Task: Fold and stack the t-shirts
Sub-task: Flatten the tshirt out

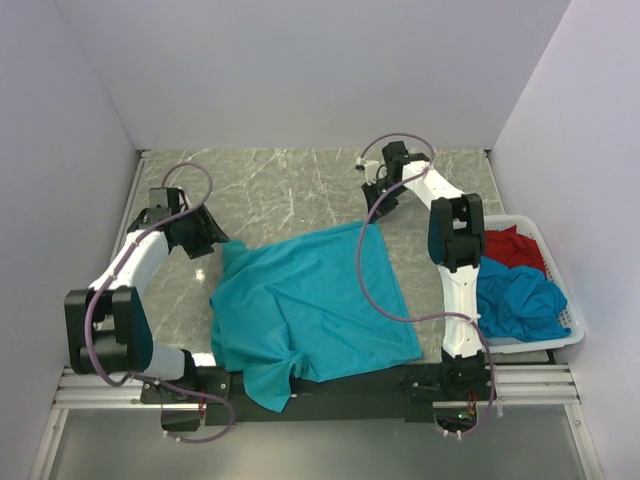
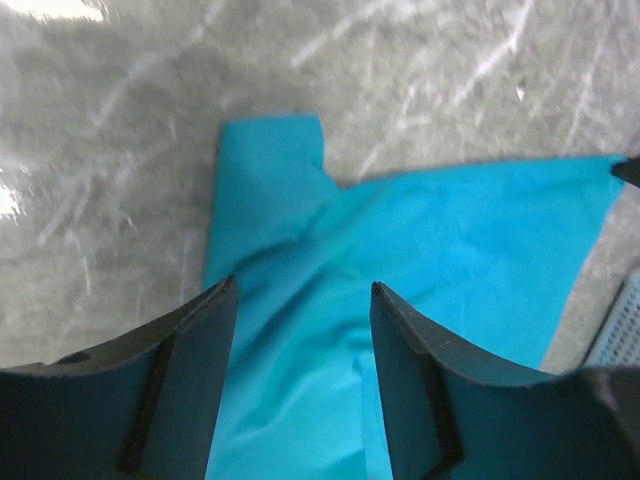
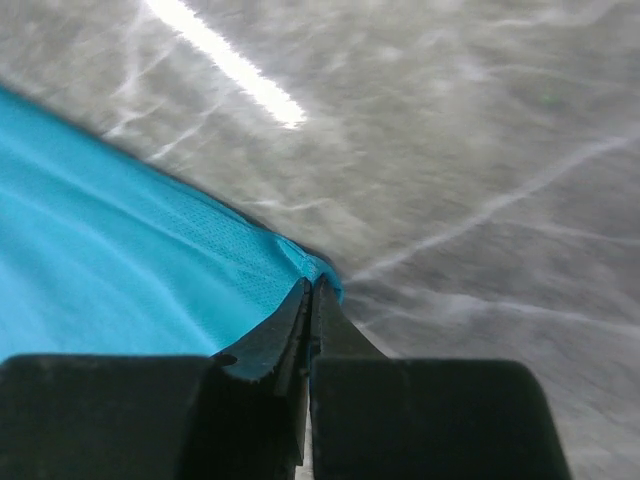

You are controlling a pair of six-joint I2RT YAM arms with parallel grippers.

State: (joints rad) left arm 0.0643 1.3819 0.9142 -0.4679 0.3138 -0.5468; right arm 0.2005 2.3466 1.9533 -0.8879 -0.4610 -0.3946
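A teal t-shirt (image 1: 310, 300) lies spread on the marble table, and one of its sleeves hangs over the near edge. My left gripper (image 1: 218, 240) is open and hovers just above the shirt's far left part, near a sleeve; in the left wrist view (image 2: 303, 287) teal cloth (image 2: 450, 250) shows between the fingers. My right gripper (image 1: 377, 205) is at the shirt's far right corner. In the right wrist view (image 3: 312, 282) it is shut, with the hem corner (image 3: 300, 262) pinched at its tips. A red t-shirt (image 1: 515, 250) and a blue t-shirt (image 1: 515, 300) lie crumpled in the basket.
A white slatted basket (image 1: 570, 320) stands at the right edge of the table beside the right arm. White walls enclose the table on the left, back and right. Bare marble (image 1: 280, 190) lies beyond the shirt.
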